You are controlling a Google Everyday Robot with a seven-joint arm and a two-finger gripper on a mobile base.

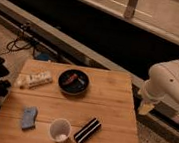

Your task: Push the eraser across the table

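Five things sit on the bamboo worktop [105, 106]: the eraser [88, 131] lies slantwise near the lower edge, just right of the white paper cup [60, 130]. A blue pad [29, 117] lies at lower left, a black dish [74, 81] with something reddish in it stands at upper middle, and a pale packet [35, 79] lies at upper left. At the right of the frame the white arm [168, 80] bends down beside the worktop's right edge, and the gripper [145, 107] hangs just off that edge, well apart from the eraser; how far it is open cannot be told.
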